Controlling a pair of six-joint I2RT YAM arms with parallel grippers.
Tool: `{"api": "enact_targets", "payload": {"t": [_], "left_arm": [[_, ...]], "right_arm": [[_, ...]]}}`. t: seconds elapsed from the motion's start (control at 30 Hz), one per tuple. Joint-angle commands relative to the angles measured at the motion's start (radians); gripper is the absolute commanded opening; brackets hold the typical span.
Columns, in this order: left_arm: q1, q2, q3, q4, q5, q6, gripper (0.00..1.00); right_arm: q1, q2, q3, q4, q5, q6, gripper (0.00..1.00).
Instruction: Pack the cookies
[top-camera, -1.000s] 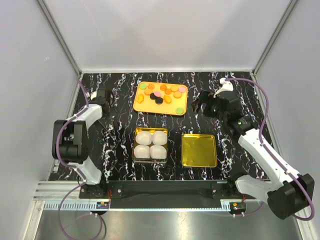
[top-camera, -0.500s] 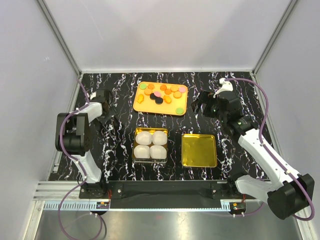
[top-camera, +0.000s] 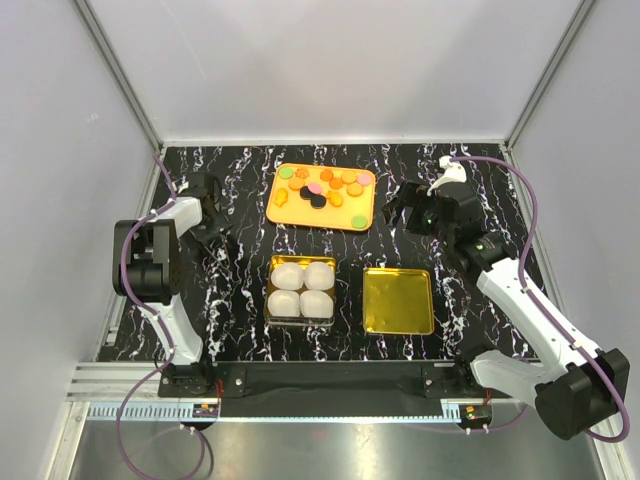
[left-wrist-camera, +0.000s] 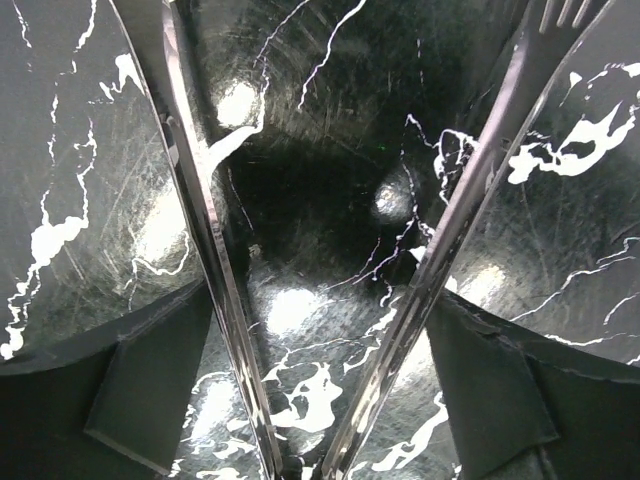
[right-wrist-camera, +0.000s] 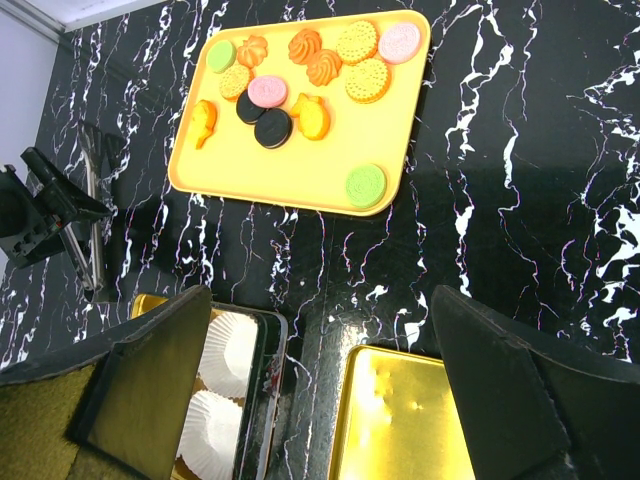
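The cookies (top-camera: 322, 187) lie loose on an orange tray (top-camera: 284, 213) at the back middle; the right wrist view shows them as several orange, pink, green and black discs (right-wrist-camera: 300, 75). My left gripper (top-camera: 208, 228) is low over the table left of the tray. It is open wide around metal tongs (left-wrist-camera: 200, 220), whose two arms spread apart over bare marble with nothing between them. My right gripper (top-camera: 402, 214) hovers open and empty right of the tray. In its wrist view the right gripper (right-wrist-camera: 320, 330) is above the gap between tin and lid.
A gold tin (top-camera: 273, 262) holding four white paper cups (top-camera: 302, 290) sits at the front middle, with its gold lid (top-camera: 398, 300) to the right. Grey walls enclose the black marbled table on three sides.
The left arm has folded back, carrying its gripper and tongs slightly left and toward the rear. The right arm, tray, tin and lid have not moved.
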Motion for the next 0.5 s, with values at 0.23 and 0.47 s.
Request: {"api": "enact_targets", "payload": {"t": [0.23,0.47], "left_arm": [[-0.004,-0.008,-0.033,-0.020,0.031,0.027,0.80],[-0.017,-0.056,-0.070,-0.020,0.028,0.011,0.88]], "right_arm": [[-0.005,-0.024,0.017,0.016,-0.029,-0.020,1.00],[-0.005,-0.018,0.020,0.015,-0.035,-0.020,1.00]]}}
